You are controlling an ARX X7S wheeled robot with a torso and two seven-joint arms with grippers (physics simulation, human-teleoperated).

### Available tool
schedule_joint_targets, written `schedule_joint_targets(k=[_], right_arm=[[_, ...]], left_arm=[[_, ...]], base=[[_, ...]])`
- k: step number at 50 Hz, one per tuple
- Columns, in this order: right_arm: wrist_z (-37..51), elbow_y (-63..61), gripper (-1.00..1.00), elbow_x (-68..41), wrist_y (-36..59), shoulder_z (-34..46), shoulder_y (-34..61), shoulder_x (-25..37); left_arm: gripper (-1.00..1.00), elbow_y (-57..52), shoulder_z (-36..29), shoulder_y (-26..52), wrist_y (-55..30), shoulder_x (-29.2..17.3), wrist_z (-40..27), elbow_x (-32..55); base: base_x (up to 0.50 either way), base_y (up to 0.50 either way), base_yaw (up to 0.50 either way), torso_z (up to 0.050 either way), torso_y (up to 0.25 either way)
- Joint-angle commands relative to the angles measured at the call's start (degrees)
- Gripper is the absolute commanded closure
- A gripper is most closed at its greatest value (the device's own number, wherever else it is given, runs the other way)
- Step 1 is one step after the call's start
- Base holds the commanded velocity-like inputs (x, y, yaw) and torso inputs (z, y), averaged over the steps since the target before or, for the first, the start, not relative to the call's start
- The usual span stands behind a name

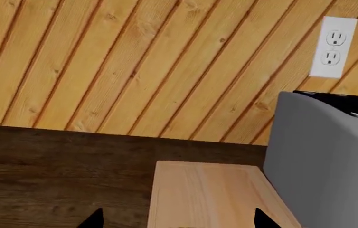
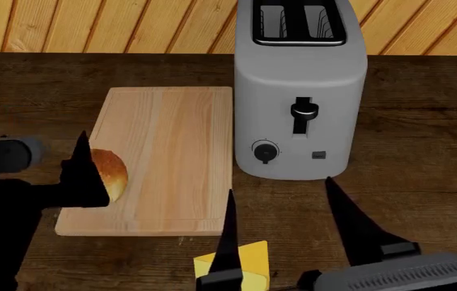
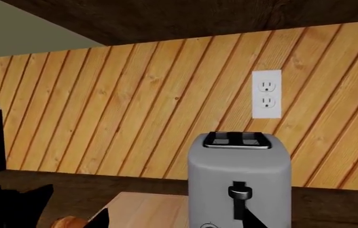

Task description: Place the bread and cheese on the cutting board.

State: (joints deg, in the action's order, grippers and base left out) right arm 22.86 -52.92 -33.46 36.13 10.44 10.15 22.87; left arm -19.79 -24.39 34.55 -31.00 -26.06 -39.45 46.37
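The bread point(image 2: 112, 174) lies on the left front part of the cutting board point(image 2: 172, 139). My left gripper point(image 2: 85, 159) is right at it, one dark finger in front of the roll. In the left wrist view this gripper point(image 1: 179, 221) is open, fingertips wide apart over the board point(image 1: 211, 190). The cheese point(image 2: 253, 264) sits on the dark countertop in front of the board. My right gripper point(image 2: 279, 185) is open and empty above it, one finger hiding part of it. The right wrist view point(image 3: 174, 219) shows the board point(image 3: 147, 209) and a bit of bread point(image 3: 67, 222).
A grey toaster point(image 2: 300, 91) stands right beside the board's right edge, also in the wrist views point(image 1: 331, 161) point(image 3: 239, 166). A wood-panelled wall with a white outlet point(image 1: 334, 46) rises behind the countertop point(image 2: 422, 157).
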Motion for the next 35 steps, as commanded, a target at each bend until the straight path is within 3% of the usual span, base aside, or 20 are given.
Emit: schedule_joint_targets(k=[1,17,35], right_arm=[[0.61,2.89,-1.0,2.21,2.97,1.22,1.72,-1.44],[-0.16,8.61,-1.0,-1.69,6.73,1.83,3.33,-2.26],[-0.32,8.82,-1.0,-5.9,11.89,2.14,4.82,-0.72]], left_arm=[[-1.0,-11.2,7.15,-6.77,0.88,-2.29,-4.51,0.64],[-1.0,-20.3,9.63,-11.33,2.41,-5.43,-5.69,3.33],[-1.0,-20.38,8.64,-11.49,2.49,-5.22,-5.22,3.33]], base=[[0.0,0.0,0.0,0.0,0.0],[0.0,0.0,0.0,0.0,0.0],[0.0,0.0,0.0,0.0,0.0]])
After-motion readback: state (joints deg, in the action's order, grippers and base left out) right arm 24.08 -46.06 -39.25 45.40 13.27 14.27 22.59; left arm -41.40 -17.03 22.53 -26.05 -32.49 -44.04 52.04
